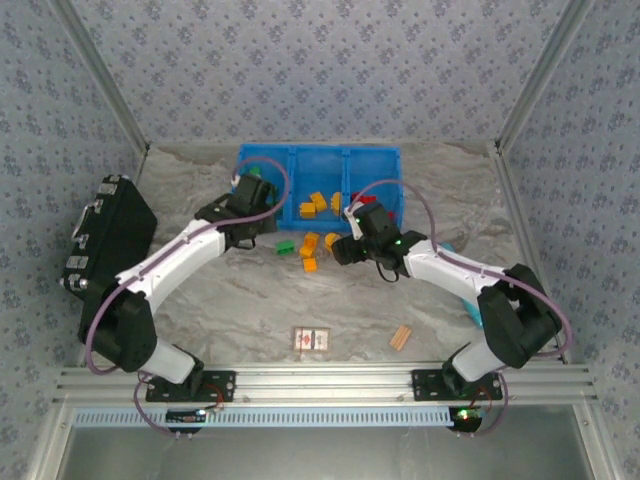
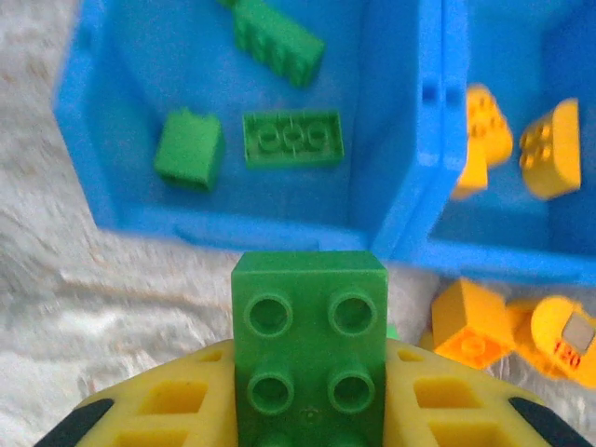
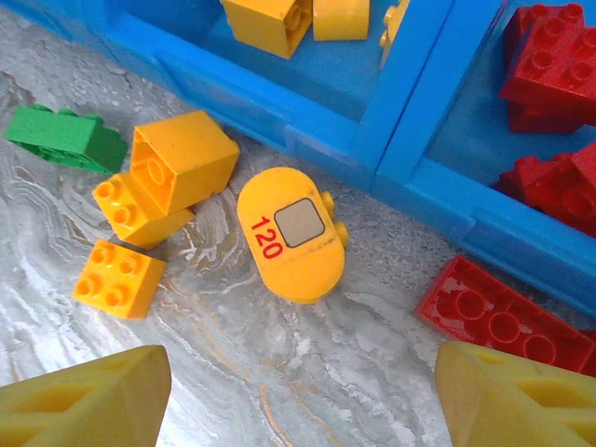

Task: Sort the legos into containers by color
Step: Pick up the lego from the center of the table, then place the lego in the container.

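A green brick (image 2: 309, 317) is clenched by the left gripper (image 2: 309, 405) at lower centre of the left wrist view, just short of the blue containers (image 2: 233, 228). In the right wrist view the right gripper (image 3: 303, 372) is spread empty over open table (image 3: 354, 326); red bricks (image 3: 549, 65) at upper right are cut off.

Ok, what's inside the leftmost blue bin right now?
At least four green bricks: a square one, a long one upside down, another long one farther back, and one mostly cut off at the far end. The leftmost bin's far end is cut off at the wrist view's edge, and from above the left arm covers part of it.
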You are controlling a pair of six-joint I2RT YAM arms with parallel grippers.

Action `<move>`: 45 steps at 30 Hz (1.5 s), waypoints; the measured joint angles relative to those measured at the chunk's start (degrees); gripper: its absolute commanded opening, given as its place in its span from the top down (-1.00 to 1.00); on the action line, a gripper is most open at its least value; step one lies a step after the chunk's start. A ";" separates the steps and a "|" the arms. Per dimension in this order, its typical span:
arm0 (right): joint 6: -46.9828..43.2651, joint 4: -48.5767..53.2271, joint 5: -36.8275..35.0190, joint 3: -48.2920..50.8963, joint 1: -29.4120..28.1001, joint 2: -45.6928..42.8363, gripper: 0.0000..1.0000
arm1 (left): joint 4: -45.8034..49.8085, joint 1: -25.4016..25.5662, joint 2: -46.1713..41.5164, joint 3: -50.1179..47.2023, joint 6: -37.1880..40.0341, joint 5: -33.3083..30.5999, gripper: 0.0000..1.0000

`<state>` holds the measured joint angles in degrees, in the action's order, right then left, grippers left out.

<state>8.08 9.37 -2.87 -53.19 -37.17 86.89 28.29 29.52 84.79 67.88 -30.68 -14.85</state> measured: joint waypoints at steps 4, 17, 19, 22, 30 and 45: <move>0.00 0.13 -2.69 0.00 -2.23 2.86 -0.54 | -3.19 -6.32 1.60 2.16 3.32 -0.81 0.58; 0.02 2.05 -7.06 -5.49 -5.01 11.06 -0.55 | -7.80 -13.92 13.53 5.25 9.07 -0.74 0.59; 0.02 2.27 -7.17 -6.14 -5.16 11.82 -0.55 | -8.15 -13.92 14.32 6.21 9.27 -0.61 0.59; 0.00 2.86 -7.67 -6.86 -5.46 12.24 -0.56 | -8.46 -13.99 15.13 7.26 9.51 -0.13 0.59; -0.02 5.11 -9.40 -8.09 -5.75 12.26 -0.58 | -9.29 -14.21 17.05 9.62 9.66 0.70 0.60; -0.07 6.73 -10.86 -11.06 -5.14 15.72 -0.61 | -10.03 -11.30 18.58 12.28 12.04 3.72 0.50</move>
<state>8.01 16.10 -13.74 -64.25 -42.30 102.61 18.26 18.22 103.37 80.16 -18.63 -11.14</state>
